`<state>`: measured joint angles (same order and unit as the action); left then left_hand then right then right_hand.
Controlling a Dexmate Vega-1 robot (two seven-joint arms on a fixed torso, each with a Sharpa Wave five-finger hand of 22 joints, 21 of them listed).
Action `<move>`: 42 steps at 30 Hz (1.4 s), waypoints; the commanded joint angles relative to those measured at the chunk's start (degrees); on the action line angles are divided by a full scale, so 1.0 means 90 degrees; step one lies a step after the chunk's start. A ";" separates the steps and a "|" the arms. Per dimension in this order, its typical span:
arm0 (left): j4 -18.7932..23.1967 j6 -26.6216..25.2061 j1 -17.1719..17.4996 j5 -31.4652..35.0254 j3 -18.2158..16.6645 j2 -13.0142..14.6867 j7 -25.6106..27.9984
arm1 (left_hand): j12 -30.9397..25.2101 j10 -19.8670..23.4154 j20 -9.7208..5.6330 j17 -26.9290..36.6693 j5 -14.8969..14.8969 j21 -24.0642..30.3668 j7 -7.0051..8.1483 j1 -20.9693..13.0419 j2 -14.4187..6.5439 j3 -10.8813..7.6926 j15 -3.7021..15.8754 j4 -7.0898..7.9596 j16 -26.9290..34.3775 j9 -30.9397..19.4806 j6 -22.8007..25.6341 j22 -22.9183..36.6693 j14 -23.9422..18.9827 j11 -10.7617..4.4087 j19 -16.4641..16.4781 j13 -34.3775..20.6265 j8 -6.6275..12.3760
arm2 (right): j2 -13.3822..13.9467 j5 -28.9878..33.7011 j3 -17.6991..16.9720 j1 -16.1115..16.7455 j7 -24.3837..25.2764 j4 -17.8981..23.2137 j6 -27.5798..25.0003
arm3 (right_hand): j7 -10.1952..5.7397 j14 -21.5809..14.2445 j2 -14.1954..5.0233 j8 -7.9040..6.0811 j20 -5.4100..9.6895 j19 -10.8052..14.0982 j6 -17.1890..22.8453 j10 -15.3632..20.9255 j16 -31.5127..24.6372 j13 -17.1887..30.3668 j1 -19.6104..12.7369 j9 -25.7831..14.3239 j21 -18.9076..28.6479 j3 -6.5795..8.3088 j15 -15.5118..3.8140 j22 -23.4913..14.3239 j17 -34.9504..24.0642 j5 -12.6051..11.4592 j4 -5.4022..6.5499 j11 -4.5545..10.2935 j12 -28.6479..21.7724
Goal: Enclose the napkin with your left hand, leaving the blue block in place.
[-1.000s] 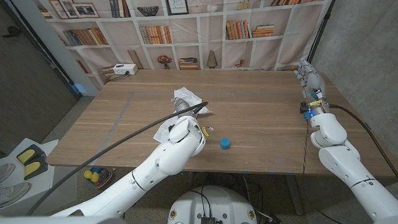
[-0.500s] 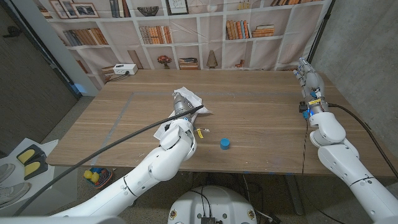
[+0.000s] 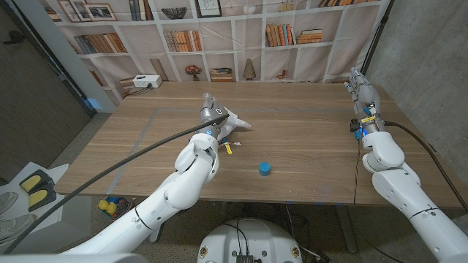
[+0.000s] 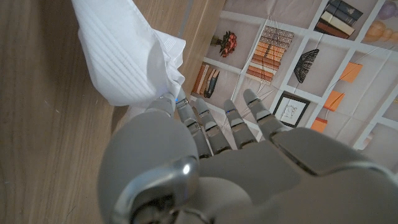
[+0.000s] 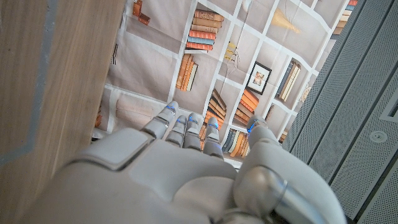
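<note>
1. The blue block (image 3: pixel 264 169) sits nearest me, well apart from the napkin (image 3: pixel 232 121) and to its right.
2. My left hand (image 3: pixel 210 117) is at the napkin, fingers (image 4: pixel 205 127) straight and spread, thumb against the cloth, holding it above the table.
3. The napkin looks light, soft and crumply.
4. Far right of the napkin, at the table's (image 3: pixel 307 131) edge, my right hand (image 3: pixel 360 86) waits, fingers extended, empty.
</note>
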<state>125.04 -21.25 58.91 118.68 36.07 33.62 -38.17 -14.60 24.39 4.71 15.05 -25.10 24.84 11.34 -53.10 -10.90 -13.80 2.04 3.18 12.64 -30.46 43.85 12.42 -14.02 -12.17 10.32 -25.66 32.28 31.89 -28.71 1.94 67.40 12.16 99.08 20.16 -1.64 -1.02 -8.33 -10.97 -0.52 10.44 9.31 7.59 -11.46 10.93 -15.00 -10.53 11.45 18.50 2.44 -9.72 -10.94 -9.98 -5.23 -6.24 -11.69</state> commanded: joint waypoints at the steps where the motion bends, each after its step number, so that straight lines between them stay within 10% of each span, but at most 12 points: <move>1: -0.0186 -0.0142 -0.0323 -0.0783 -0.0404 -0.0226 0.0519 | -0.0010 -0.0021 -0.0005 0.0035 -0.0078 0.0053 -0.0010 -0.0048 -0.0047 -0.0065 0.0708 0.0081 -0.0008 -0.0168 -0.0086 0.0035 0.0017 0.0012 0.0041 -0.0059 0.0139 | -0.0036 0.0069 0.0000 0.0078 0.0119 0.0068 0.0016 | -0.0001 -0.0043 0.0012 -0.0002 0.0012 0.0051 0.0054 0.0070 -0.0002 0.0022 -0.0009 -0.0022 0.0001 0.0024 0.0001 -0.0031 0.0002 -0.0033 0.0029 -0.0008 0.0008; 32: -0.3879 -0.0929 -0.3177 -0.0398 0.0866 -0.0767 0.1098 | -0.0091 0.0136 -0.0067 0.0035 -0.0225 0.0195 -0.0039 -0.0169 0.0070 -0.0197 0.0782 0.0231 -0.0017 -0.0911 -0.0195 0.0030 -0.0065 -0.0006 0.0105 -0.0253 0.0833 | -0.0077 0.0014 0.0015 -0.0076 0.0104 -0.0238 -0.0022 | 0.0000 -0.0047 0.0031 -0.0003 0.0014 0.0044 0.0060 0.0080 0.0005 0.0022 -0.0001 -0.0022 -0.0005 0.0016 0.0009 -0.0031 0.0002 -0.0033 0.0030 -0.0021 0.0008; 42: -0.5299 -0.1218 -0.3888 -0.0910 0.1521 -0.0899 0.2401 | -0.0178 0.0346 -0.0142 0.0015 -0.0237 0.0273 0.0020 -0.0211 0.0227 -0.0138 0.0937 0.0216 0.0014 -0.0941 -0.0140 0.0015 -0.0237 -0.0016 0.0216 -0.0318 0.0974 | -0.0090 -0.0022 0.0066 -0.0262 0.0032 -0.0448 -0.0077 | 0.0001 -0.0040 0.0038 -0.0004 0.0013 0.0043 0.0065 0.0083 0.0011 0.0022 -0.0005 -0.0022 -0.0007 0.0016 0.0010 -0.0031 0.0004 -0.0035 0.0026 -0.0019 0.0008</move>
<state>90.16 -29.24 30.96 112.82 43.89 26.85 -25.99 -15.70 26.41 3.67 15.16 -26.78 26.78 10.76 -54.73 -9.58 -15.39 2.24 5.25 12.64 -39.23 41.43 12.51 -15.08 -12.17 11.36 -28.19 40.35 31.23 -28.53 2.09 66.52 13.02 96.86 19.91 -1.64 -1.01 -8.33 -10.97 -0.52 10.44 9.31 8.00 -11.46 10.97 -15.00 -10.53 11.45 18.50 2.44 -9.72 -10.94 -9.98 -5.23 -6.65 -11.69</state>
